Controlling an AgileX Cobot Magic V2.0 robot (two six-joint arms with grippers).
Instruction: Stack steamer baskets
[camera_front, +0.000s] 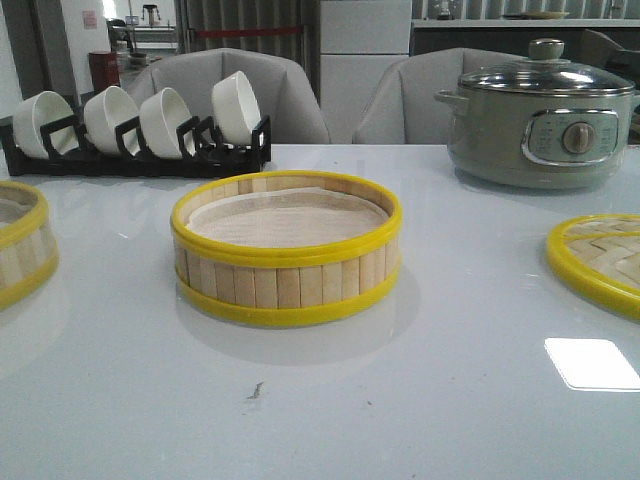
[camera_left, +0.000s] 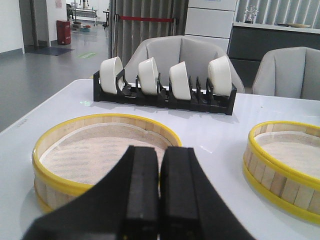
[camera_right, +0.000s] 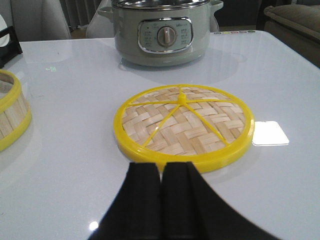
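On table, centre: steamer basket 1 (camera_front: 286, 250) sits upright on the white table (camera_front: 420, 380), pale liner inside, yellow rims top & bottom; you see it again at the edge of the left wrist view (camera_left: 285, 167) and as a sliver in the right wrist view (camera_right: 11, 116).
Far left of table: steamer basket 2 (camera_front: 22, 250), cut by the frame edge in the front view; well apart from basket 1, not stacked. Left wrist view shows it whole (camera_left: 100, 160), liner inside, just beyond the fingers.
Left gripper (camera_left: 159, 200): black fingers pressed together, nothing between them; it hangs over the near rim of basket 2. It doesn't touch the rim.
Right gripper (camera_right: 160, 200): fingers clenched flat against each other, empty; near edge of the woven lid just beyond the tips.
Woven lid (camera_right: 184, 125): flat on the table at right, yellow rim & spokes; only part shows in the front view (camera_front: 600, 262).
Electric pot (camera_front: 540, 118): grey-green, glass lid on, dial facing you; back right, behind the woven lid.
Bowl rack (camera_front: 140, 150): black, back left, 4 white bowls (camera_front: 165, 122) standing on edge in its slots.
Bkgd: grey chairs (camera_front: 270, 95) behind the table.
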